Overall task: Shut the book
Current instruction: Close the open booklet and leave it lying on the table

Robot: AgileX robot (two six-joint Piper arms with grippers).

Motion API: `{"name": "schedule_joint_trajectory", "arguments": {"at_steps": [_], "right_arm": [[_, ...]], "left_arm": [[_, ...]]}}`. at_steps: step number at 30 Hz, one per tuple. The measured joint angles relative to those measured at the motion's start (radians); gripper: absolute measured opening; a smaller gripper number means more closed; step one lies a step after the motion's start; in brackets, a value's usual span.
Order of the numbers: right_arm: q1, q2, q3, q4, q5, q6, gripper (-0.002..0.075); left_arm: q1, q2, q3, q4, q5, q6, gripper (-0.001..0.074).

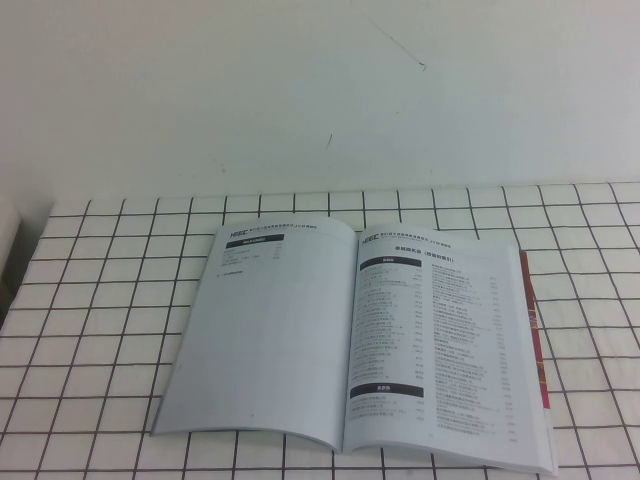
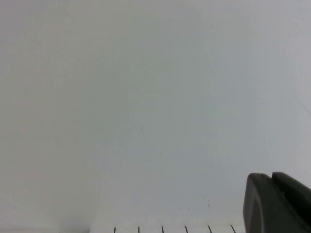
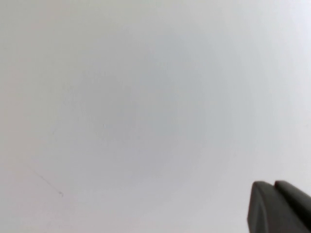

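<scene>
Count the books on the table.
1: an open book lying flat on the grid tablecloth, centre to right, near the front edge. None seems hidden. Left tool and right tool show only in their wrist views, facing the wall.

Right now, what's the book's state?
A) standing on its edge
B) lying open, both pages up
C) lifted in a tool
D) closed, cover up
B: the book lies open on the gridded table, both pages face up. The left tool and right tool show only in their own wrist views, pointed at the wall, off the book.
</scene>
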Motion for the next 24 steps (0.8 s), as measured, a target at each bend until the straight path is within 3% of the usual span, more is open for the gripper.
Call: {"name": "schedule_joint_trajectory", "arguments": {"at_steps": [5,12,24], "right_arm": [[0.0,0.092,-0.206,0.021,0.33,0.0,-0.0003],[0.0,0.415,-0.474,0.112,0.651,-0.046,-0.0003],[0.011,1.096,-0.76,0.573,1.003,-0.762,-0.0003]], "left_arm": [[0.001,0.04,-0.17,-0.003,0.211,0.084,-0.0004],[0.002,0.322,-0.409,0.004,0.543,0.109,-0.0004],[0.002,0.738,-0.504,-0.303,0.496,0.246,-0.0004]]}}
